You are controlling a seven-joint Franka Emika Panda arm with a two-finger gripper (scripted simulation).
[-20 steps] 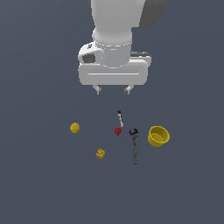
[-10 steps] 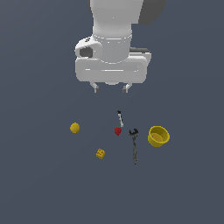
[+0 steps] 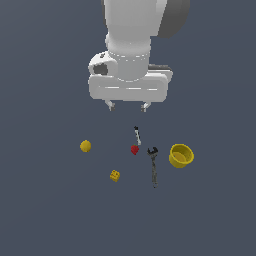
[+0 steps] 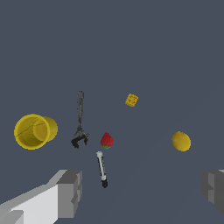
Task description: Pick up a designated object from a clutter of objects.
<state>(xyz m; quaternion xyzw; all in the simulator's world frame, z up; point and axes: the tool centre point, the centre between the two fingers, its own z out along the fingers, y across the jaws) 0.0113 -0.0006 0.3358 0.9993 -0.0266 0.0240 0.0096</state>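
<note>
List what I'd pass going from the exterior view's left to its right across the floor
yellow ball → yellow cube → red strawberry → dark wrench → yellow cup

Over the last second the arm's hand has hardly turned about its upright axis. A second ago its pale body faced the exterior camera nearly square; now it still does, with the round dark port on its housing still at the exterior view's left. The gripper [image 3: 127, 106] has shifted a little, its two short fingertips [image 3: 110, 105] still sitting on a nearly level line. Its height above the scattered items looks about the same.
</note>
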